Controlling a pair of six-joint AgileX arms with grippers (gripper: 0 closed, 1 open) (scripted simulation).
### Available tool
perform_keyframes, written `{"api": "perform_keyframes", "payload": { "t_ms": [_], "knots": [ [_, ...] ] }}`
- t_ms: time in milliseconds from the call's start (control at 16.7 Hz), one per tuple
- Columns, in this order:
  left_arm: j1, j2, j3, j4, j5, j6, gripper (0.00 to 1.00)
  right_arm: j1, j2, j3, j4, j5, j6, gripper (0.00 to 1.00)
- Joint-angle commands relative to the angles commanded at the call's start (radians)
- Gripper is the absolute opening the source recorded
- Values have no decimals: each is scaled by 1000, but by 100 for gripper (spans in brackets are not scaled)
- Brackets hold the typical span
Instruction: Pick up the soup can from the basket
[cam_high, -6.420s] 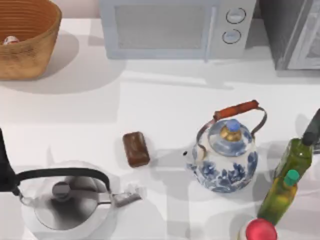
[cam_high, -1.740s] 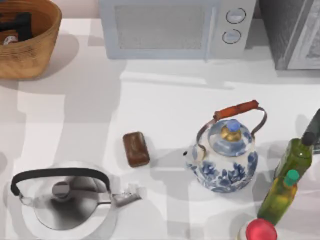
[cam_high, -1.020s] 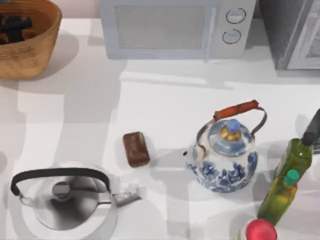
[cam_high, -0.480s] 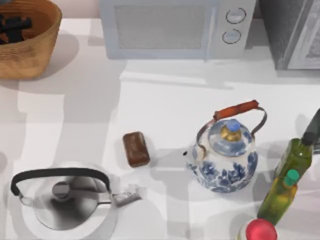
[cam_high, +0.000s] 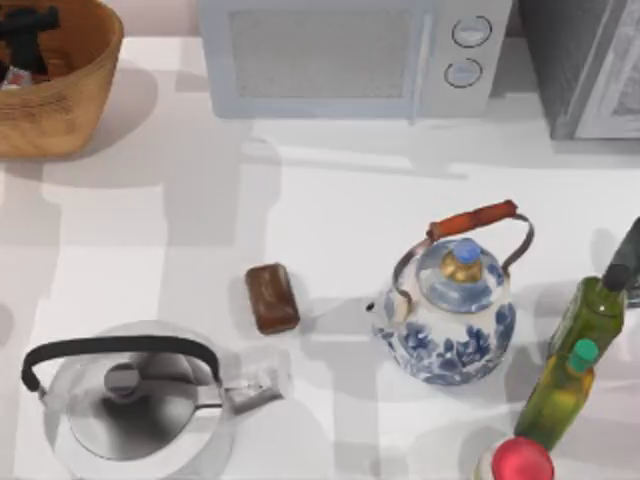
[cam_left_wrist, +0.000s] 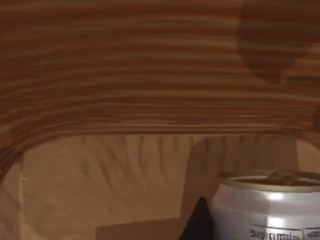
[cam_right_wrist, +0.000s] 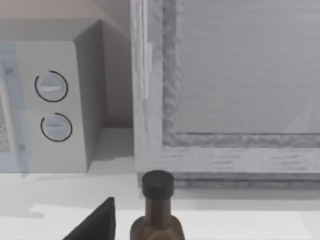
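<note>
White table (cam_high: 330, 220), seen from above; grey cabinet front (cam_high: 590, 60) at the far right corner.

Microwave (cam_high: 350, 55): pale grey, two round dials, against the far edge, centre.

Basket (cam_high: 75, 95): round woven wicker, far left corner, orange-brown inside. Its ribbed inner wall and floor (cam_left_wrist: 125, 75) show close up from the left wrist.

Steel kettle (cam_high: 130, 400): black handle, near left corner.

Blue-and-white kettle (cam_high: 450, 310): orange-brown handle, right of centre.

Olive oil bottle (cam_high: 590, 310): dark cap, right edge; its cap and neck (cam_right_wrist: 157, 200) appear from the right wrist. A second green-capped bottle (cam_high: 560, 390) just in front of it; a red-topped item (cam_high: 520, 462) at the near edge.

Left gripper (cam_high: 25, 35): dark, inside the basket over the can; whether its jaws are spread or closed on the can cannot be told.

Right arm (cam_high: 625, 255): parked at the right edge.

Brown block (cam_high: 272, 297): on the table between the two kettles.

Soup can (cam_left_wrist: 267, 207): upright on the basket floor, pale top, silvery side, a dark fingertip (cam_left_wrist: 200, 220) just beside it.
</note>
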Motion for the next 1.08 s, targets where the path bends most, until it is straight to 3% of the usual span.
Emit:
{"api": "perform_keyframes", "payload": {
  "t_ms": [480, 1080],
  "knots": [
    [-34, -662, -691, 317, -60, -20, 0, 0, 0, 0, 0, 0, 0, 100],
    [-85, -1724, -1817, 827, -172, -49, 0, 0, 0, 0, 0, 0, 0, 100]
  ]
}}
